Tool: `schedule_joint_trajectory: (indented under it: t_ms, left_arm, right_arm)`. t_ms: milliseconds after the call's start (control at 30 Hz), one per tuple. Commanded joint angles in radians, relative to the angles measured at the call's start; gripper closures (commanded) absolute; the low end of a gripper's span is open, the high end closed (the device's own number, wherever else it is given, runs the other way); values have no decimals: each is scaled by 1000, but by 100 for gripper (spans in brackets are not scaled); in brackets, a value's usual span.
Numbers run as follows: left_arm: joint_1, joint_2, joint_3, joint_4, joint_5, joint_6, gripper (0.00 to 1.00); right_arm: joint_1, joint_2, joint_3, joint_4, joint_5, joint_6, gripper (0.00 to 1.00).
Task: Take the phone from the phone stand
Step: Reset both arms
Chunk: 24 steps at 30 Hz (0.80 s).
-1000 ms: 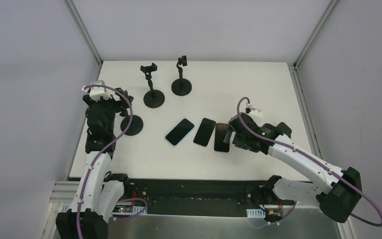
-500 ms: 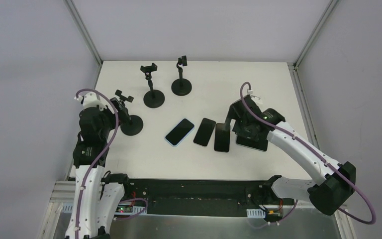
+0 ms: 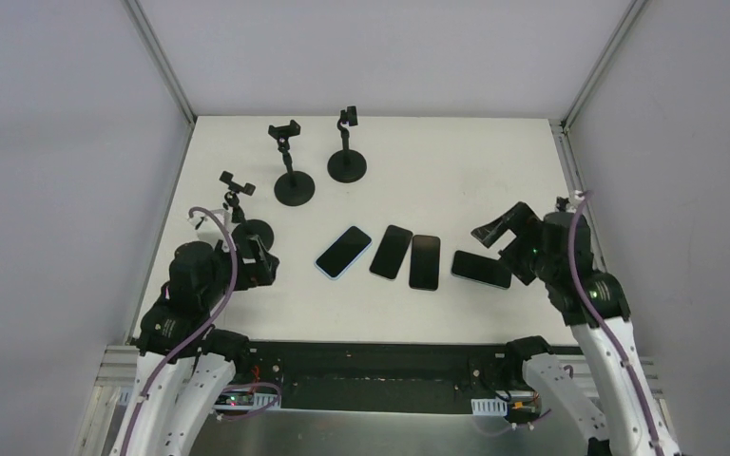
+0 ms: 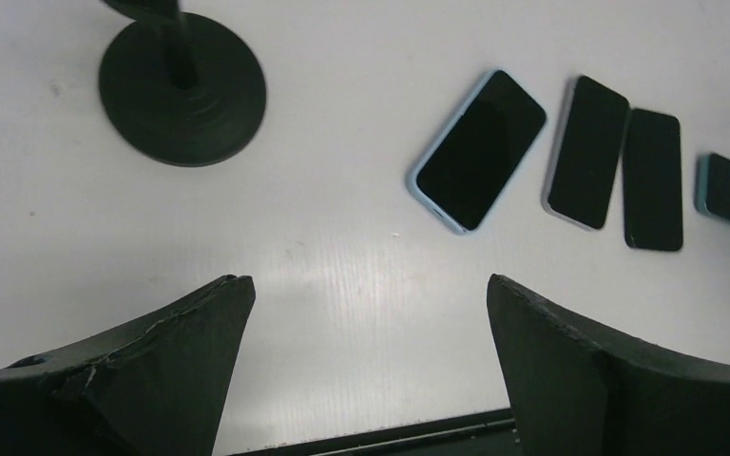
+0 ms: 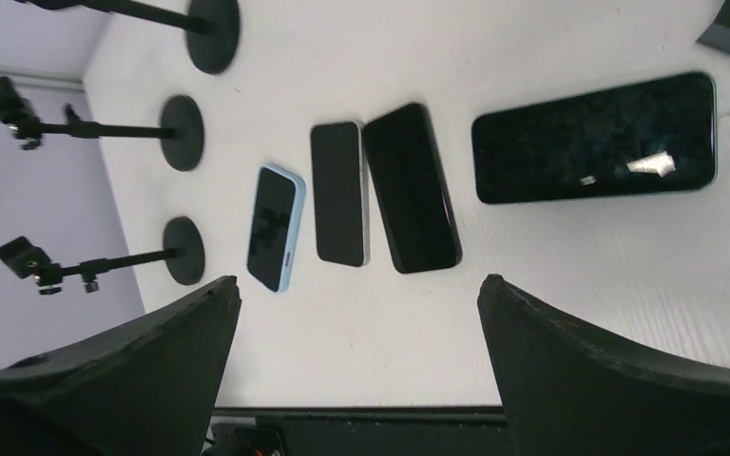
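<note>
Three black phone stands (image 3: 294, 188) (image 3: 347, 166) (image 3: 247, 228) stand at the back left, and their clamps hold nothing. Several phones lie flat in a row on the white table (image 3: 456, 180). The rightmost phone (image 3: 481, 269) (image 5: 594, 138) is dark with a teal edge. The leftmost phone (image 3: 343, 251) (image 4: 478, 150) has a light blue case. My right gripper (image 3: 494, 231) (image 5: 356, 282) hangs open and empty, just right of the rightmost phone. My left gripper (image 3: 261, 261) (image 4: 366, 282) is open and empty over bare table near the closest stand's base (image 4: 182, 90).
A black rail (image 3: 371, 356) runs along the near table edge under both arms. Grey walls with metal frame posts (image 3: 162, 62) close in the table on three sides. Bare table shows at the back right.
My right gripper has lifted off the rightmost phone, which now lies on the table, and has pulled back right. My left arm has drawn back from the nearest stand toward the near edge.
</note>
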State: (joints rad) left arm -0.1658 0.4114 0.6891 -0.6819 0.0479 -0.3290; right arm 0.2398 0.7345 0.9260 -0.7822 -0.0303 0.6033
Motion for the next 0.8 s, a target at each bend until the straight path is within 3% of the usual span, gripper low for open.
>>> schedule_joint_trajectory:
  t_ms: [0, 433, 600, 767]
  left_arm:
    - [-138, -22, 5, -23, -56, -5, 1]
    - [-197, -64, 0, -33, -104, -33, 1]
    - [-207, -115, -9, -31, -138, -50, 1]
    - [-209, -107, -8, -33, -160, -56, 1]
  right_arm:
    - [-6, -188, -84, 104, 103, 6, 1]
    - [-7, -643, -300, 101, 346, -119, 0]
    - [-5, -717, -316, 103, 359, -152, 0]
    - [-5, -688, -319, 83, 368, -142, 0]
